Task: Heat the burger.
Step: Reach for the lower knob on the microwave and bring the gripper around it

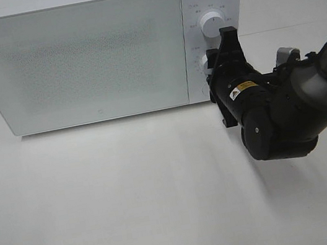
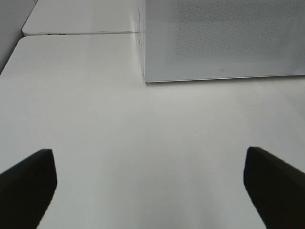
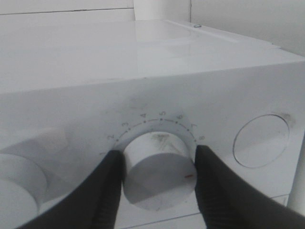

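The burger is out of view; the white microwave (image 1: 78, 61) stands with its frosted door shut. My right gripper (image 1: 217, 62) reaches in from the right to the control panel. Its black fingers (image 3: 112, 186) press both sides of the lower white dial (image 3: 159, 179), which is ringed by numbers and carries a small red mark, so my right gripper (image 3: 159, 155) is shut on that dial. My left gripper (image 2: 148, 157) hangs open over bare tabletop in front of the microwave's (image 2: 224, 38) left corner, with nothing between its fingers.
Above the held dial is a second white dial (image 1: 211, 23), also seen beside it in the right wrist view (image 3: 14, 186). A round flat button (image 3: 261, 140) lies on the dial's other side. The white table (image 1: 132, 197) spreads in front of the microwave.
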Controlling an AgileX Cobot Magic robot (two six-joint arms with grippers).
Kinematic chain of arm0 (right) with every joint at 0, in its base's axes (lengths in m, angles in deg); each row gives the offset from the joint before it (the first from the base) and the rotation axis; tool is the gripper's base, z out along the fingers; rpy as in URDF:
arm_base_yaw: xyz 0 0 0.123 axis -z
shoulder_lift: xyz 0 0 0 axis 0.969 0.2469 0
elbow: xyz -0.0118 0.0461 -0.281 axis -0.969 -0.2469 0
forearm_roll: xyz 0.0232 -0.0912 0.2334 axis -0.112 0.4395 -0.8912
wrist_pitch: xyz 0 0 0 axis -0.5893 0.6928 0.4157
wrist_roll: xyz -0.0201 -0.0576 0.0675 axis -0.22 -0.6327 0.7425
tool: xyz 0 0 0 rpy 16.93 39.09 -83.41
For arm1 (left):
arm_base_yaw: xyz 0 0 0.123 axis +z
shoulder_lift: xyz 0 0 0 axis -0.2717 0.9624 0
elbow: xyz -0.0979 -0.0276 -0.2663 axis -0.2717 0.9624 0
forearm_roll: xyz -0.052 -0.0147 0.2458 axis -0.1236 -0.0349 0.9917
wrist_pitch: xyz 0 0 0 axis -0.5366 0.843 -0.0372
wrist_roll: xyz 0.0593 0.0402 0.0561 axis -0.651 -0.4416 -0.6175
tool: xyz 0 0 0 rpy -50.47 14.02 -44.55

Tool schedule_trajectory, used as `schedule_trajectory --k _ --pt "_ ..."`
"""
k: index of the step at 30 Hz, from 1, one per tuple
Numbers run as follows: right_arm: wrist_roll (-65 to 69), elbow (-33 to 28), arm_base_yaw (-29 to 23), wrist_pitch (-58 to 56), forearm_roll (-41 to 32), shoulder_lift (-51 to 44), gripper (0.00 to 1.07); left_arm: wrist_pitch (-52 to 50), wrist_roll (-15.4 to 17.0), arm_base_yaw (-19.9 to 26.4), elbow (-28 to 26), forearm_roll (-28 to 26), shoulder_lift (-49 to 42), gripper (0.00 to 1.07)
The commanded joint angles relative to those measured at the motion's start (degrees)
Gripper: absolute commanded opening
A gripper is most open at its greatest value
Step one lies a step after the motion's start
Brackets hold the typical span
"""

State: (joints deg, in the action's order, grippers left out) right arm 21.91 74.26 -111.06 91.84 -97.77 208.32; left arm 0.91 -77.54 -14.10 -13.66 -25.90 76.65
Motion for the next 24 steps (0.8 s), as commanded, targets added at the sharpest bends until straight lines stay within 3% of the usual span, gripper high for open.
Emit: schedule_trajectory --k 1,12,14,16,20,24 --pt "-0.52 2.46 -0.52 12.09 9.80 -0.63 0.00 -0.46 0.00 0.06 0.23 -0.34 -1.15 1.00" --pt "-3.15 2.46 -0.52 11.52 3.78 -0.63 0.22 -0.46 0.00 0.06 0.23 -0.34 -1.15 1.00" --pt "-4.64 2.46 -0.52 10.14 -0.69 -0.63 0.34 -0.46 0.00 0.06 0.23 -0.34 -1.15 1.00" --pt "-4.64 2.46 -0.52 9.34 -1.89 -0.63 0.38 -0.46 0.00 0.06 0.23 -0.34 -1.15 1.00" --pt "-5.16 2.46 -0.52 5.67 -5.16 -0.63 0.58 -0.46 0.00 0.06 0.23 -0.34 -1.15 1.00" --pt "-7.33 2.46 -0.74 5.56 -5.10 -0.63 0.66 -0.46 0.00 0.06 0.23 -0.34 -1.15 1.00"
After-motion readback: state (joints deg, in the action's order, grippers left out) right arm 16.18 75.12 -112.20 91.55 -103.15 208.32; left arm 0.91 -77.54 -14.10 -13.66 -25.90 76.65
